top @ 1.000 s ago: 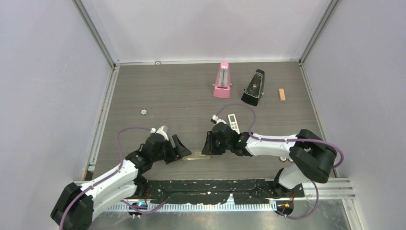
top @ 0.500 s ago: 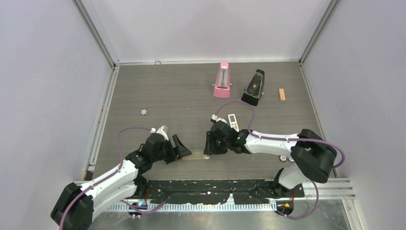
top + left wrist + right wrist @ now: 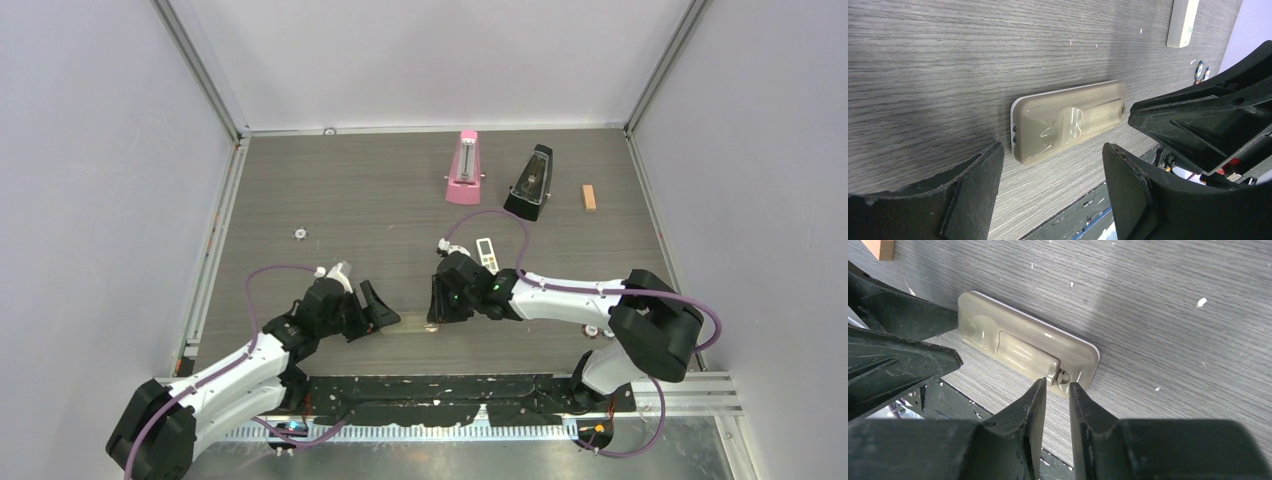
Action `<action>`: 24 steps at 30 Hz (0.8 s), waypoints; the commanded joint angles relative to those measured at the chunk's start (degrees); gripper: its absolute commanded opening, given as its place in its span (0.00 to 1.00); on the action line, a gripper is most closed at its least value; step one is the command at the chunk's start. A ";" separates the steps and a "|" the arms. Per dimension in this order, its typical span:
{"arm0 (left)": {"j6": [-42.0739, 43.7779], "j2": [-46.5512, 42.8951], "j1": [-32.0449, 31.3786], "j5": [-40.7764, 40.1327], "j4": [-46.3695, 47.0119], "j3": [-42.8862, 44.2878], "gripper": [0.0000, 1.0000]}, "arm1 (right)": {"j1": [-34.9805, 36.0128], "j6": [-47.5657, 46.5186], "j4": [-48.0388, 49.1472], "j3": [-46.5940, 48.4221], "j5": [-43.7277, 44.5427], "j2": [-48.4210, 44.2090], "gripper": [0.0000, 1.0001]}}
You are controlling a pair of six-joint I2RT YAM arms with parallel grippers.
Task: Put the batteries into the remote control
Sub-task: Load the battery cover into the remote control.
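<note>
Remote control point(image 3: 979, 315): laid back-up, mid frame; cover point(image 3: 1023, 354) closed.
Left gripper point(image 3: 1050, 152): fingers spread wide, empty.
Right gripper point(image 3: 1058, 390): fingers narrowed, empty, at latch point(image 3: 1060, 376), lower centre; latch is best hooked squarely.

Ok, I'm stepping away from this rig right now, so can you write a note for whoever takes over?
Left gripper: open, empty, facing one end of the remote.
Right gripper: fingers a narrow gap apart, holding nothing, tips at the latch end of the battery cover.
Remote: lying face down on the table, between the two grippers.
Done: nothing loaded; the cover is still on.
Left: open the cover, find the batteries (not clearly in view), put them in.
</note>
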 commanded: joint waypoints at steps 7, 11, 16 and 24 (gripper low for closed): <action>2.38 1.86 -0.04 -2.11 -1.71 -0.76 0.74 | 1.65 -1.22 -0.68 4.87 1.69 2.68 0.21; 2.52 2.21 -0.08 -2.05 -1.49 -0.76 0.73 | 2.38 -1.18 -0.86 5.70 2.06 4.64 0.16; 2.47 2.40 -0.09 -1.89 -1.28 -0.85 0.73 | 3.21 -0.73 -1.91 6.46 4.10 6.61 0.13; 3.78 0.05 -0.05 -3.98 -5.06 1.03 0.73 | 4.67 -1.94 -5.26 9.37 7.54 4.44 0.14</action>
